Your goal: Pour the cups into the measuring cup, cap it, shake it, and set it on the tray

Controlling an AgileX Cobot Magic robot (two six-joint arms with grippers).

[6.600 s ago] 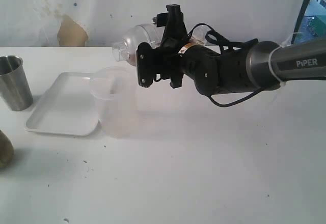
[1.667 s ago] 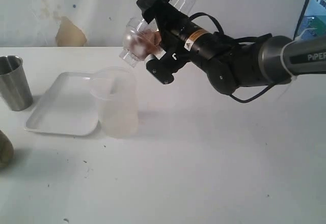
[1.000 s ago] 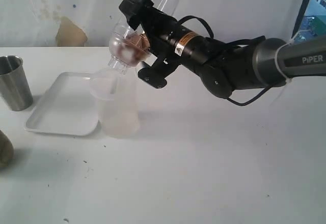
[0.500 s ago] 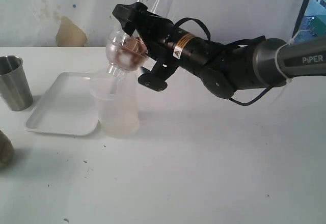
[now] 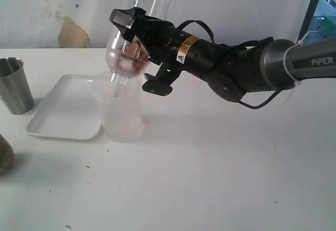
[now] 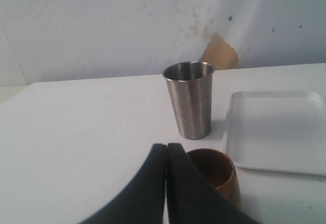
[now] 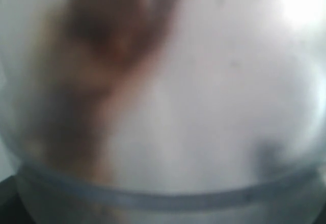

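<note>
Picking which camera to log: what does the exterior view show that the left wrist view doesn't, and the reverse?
Exterior only: the right gripper holding the capped measuring cup cap-down over a frosted tub. Left wrist only: the shut left gripper. Both: steel tumbler, white tray, brown cup, cut off at the exterior's edge.
</note>
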